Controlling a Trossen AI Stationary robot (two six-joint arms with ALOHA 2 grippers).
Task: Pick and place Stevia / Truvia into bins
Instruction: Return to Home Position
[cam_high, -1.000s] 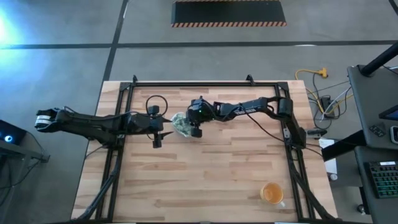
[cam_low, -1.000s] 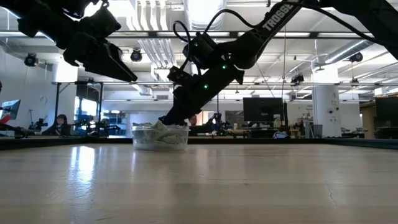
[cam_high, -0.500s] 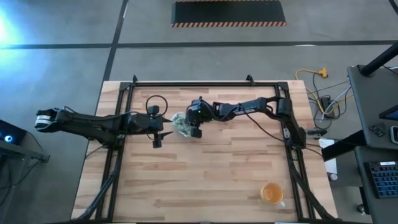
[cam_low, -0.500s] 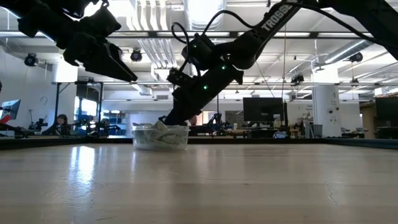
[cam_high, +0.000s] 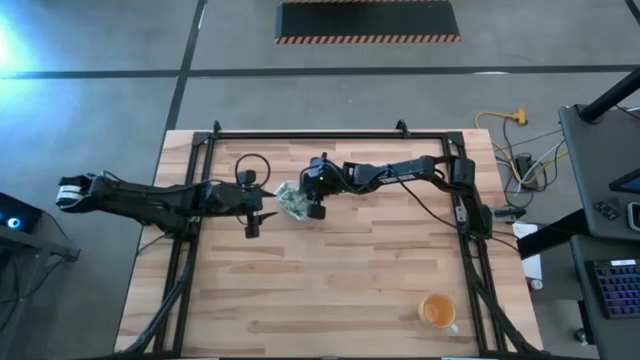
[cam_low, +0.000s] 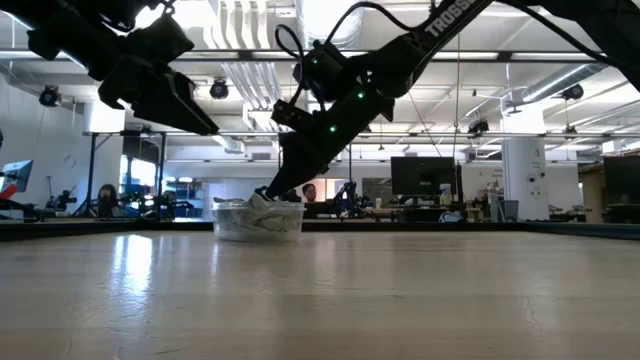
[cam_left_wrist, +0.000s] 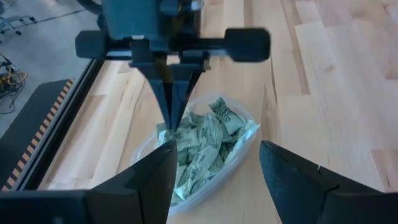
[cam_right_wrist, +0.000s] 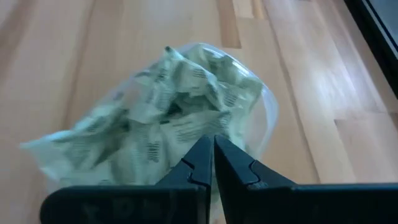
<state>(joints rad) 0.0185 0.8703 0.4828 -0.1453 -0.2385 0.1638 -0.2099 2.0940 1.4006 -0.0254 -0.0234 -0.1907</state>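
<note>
Clear bin (cam_low: 258, 227) stands mid-table toward the back, full w/ green-white packets (cam_left_wrist: 202, 140). R gripper (cam_right_wrist: 210, 144) hangs just over the bin's rim, fingers pressed together, nothing between them. L gripper (cam_high: 253, 224) hovers beside the bin, jaws wide apart, empty. Orange cup (cam_high: 437, 312) is well apart.

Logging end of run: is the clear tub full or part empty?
Full: packets heap above the tub's rim. Right gripper, shut, is at the pile's top; left gripper sits open beside the tub.
</note>
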